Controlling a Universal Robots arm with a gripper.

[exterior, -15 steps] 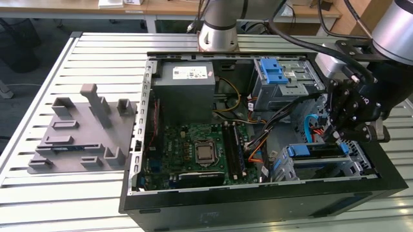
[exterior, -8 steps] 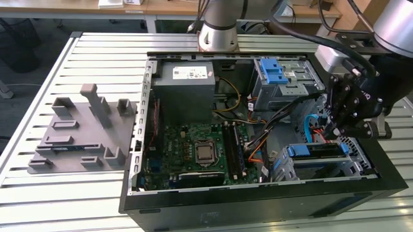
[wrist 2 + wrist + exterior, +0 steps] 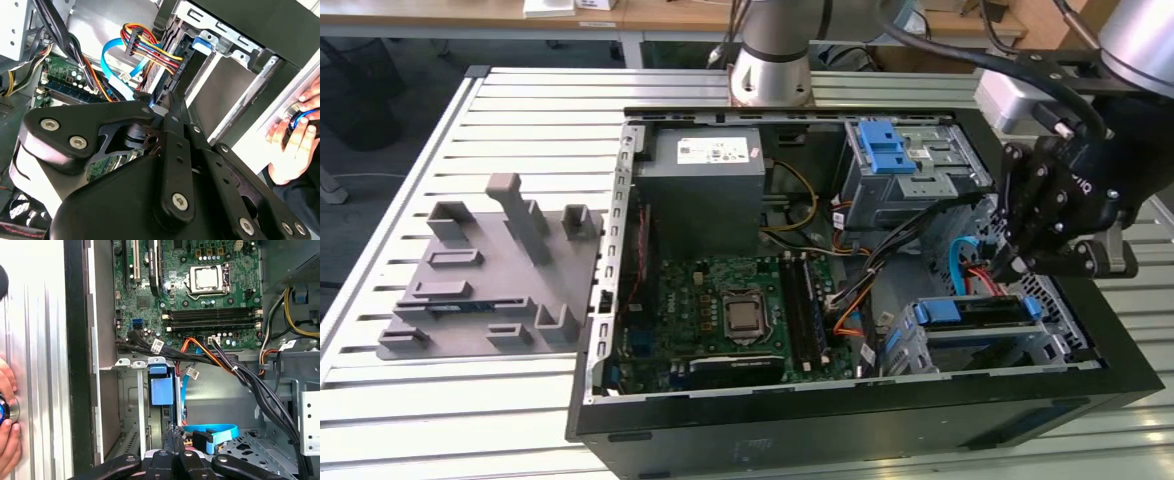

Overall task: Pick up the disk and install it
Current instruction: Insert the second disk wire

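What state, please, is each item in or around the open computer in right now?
Computer case: lying on its side, side panel off.
Disk: seated in the lower drive bay, blue carrier end showing.
Gripper: shut, tips just above the disk, holding nothing.
Processor: in its socket, bare, no cooler.
Person's hand: resting on a round knob beside the case.

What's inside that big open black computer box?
Inside the computer case lie a green motherboard, a grey power supply, a metal drive bay, bundled cables and the disk, seated in its cage below the gripper. Whatever lies under these is hidden.
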